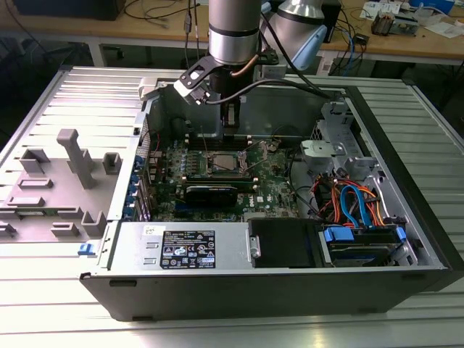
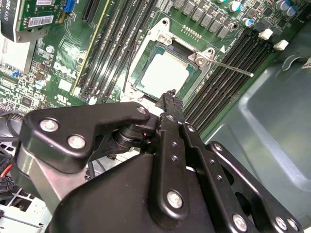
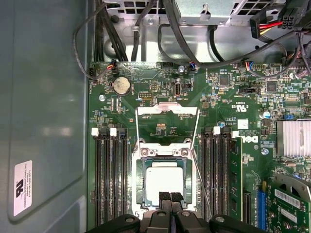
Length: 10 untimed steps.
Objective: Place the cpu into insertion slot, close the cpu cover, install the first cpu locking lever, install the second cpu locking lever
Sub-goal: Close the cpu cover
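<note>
PC case on bench | cpu flat in insertion slot; cpu cover open | gripper pinched together

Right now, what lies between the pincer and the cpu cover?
The cpu, seated in the insertion slot, lies between the shut pincer and the open cpu cover; the first wrist view shows it.

The cpu in the insertion slot
</note>
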Available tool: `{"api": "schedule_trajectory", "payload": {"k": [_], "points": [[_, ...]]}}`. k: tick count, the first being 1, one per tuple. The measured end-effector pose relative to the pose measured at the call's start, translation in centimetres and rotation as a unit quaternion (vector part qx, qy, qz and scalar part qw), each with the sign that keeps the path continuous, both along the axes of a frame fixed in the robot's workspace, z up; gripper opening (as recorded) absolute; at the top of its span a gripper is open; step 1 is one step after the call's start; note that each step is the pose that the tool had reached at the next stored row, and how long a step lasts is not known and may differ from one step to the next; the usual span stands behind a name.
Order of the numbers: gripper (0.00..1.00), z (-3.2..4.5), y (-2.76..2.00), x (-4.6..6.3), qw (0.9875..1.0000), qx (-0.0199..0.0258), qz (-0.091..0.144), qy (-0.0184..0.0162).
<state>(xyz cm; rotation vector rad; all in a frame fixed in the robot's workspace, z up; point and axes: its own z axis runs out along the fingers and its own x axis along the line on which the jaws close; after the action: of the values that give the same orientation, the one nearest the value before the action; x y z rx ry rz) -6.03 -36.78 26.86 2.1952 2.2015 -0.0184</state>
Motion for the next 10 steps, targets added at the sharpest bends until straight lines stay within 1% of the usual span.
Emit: {"api": "schedule_trajectory", "payload": {"k": [3,6,10], "points": [[0.11,0.15,0.00,0.00,1.0000,-0.0001,0.000,0.0000],[0.11,0.53,0.00,0.00,1.0000,0.0000,0.000,0.0000],[0.11,0.76,0.00,0.00,1.0000,0.0000,0.000,0.0000]]}}
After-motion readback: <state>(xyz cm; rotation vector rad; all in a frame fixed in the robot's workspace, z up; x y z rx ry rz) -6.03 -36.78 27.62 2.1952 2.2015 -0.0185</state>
